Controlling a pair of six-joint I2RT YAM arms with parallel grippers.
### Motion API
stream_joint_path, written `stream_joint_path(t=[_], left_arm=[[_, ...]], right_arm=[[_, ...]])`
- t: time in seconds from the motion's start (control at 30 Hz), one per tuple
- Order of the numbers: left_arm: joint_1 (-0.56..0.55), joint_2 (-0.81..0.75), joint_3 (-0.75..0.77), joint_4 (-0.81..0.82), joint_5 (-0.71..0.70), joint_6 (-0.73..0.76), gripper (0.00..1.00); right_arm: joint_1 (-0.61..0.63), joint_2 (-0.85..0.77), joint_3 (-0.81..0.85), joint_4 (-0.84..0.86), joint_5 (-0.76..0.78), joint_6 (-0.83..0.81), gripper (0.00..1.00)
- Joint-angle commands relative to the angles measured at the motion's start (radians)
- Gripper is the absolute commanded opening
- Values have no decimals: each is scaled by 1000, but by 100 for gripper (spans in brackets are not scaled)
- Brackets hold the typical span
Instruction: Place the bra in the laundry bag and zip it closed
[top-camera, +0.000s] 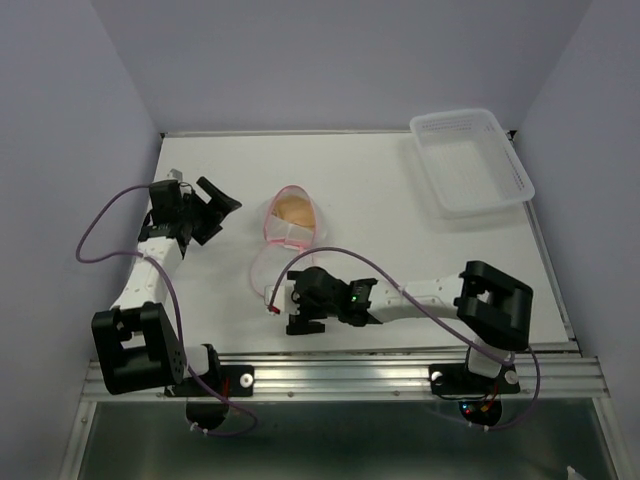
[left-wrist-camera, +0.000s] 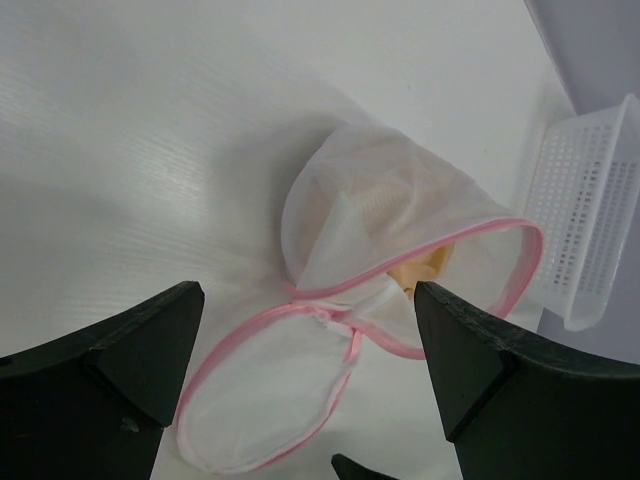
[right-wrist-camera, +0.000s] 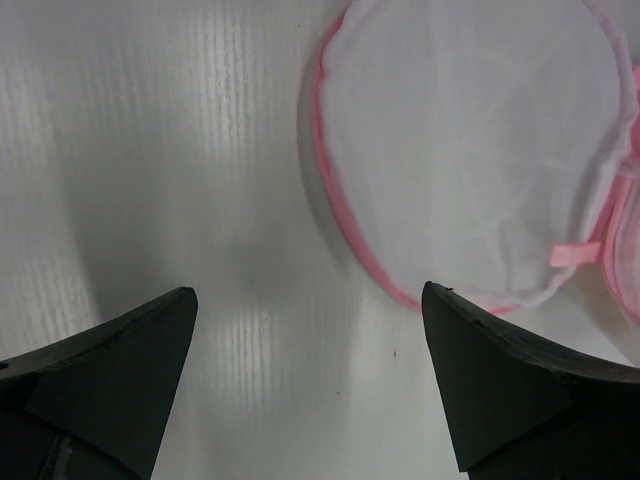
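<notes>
On the bench (top-camera: 400, 230), centre: laundry bag (top-camera: 288, 228) lies unzipped, bra (top-camera: 294, 209) inside the domed half, flat lid (right-wrist-camera: 470, 150) flopped toward me. Both tools are spread wide, nothing held: left tool (top-camera: 222, 212) beside the dome, right tool (top-camera: 295, 300) at the lid. My call: right folds the lid over, left pins the dome, then zip. Zipper pull not identifiable yet.

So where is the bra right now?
In the top view the bra sits inside the open laundry bag near the middle of the table, between the left gripper and the plastic basket at the far right.
</notes>
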Motion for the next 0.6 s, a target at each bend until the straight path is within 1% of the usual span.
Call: stream_joint_path(t=[0.0,0.07,0.13,0.2,0.23,0.27,0.37,0.47,0.5,0.57], left_arm=[[40,-79,-42,-35,-8,35,99],[54,-99,-56,-40,-11,38,99],[74,-128,-70,-48,-11,45,99],[86,-148,-70,-64,-19,55,99],[91,-154,-70,-69,-19,55,99],[91,-163,-71,-68,-19,56,99],[94,-174,-76,-51,-11,55,99],[93,-174,-67,-64,-19,62,99],[93,-174,-70,-69,-20,61,99],[94,-170,-73,-69,-20,61,99]], right_arm=[[-2,108,106,63,57,-99,97],[-2,138,123,56,89,-104,95],[-2,148,121,68,89,-104,93],[-2,164,130,77,98,-96,69],[-2,174,135,88,98,-96,55],[-2,184,138,101,113,-92,45],[-11,227,164,109,143,-93,43],[-20,220,167,109,149,-110,28],[-20,209,167,109,147,-110,22],[-20,168,163,109,138,-125,19]])
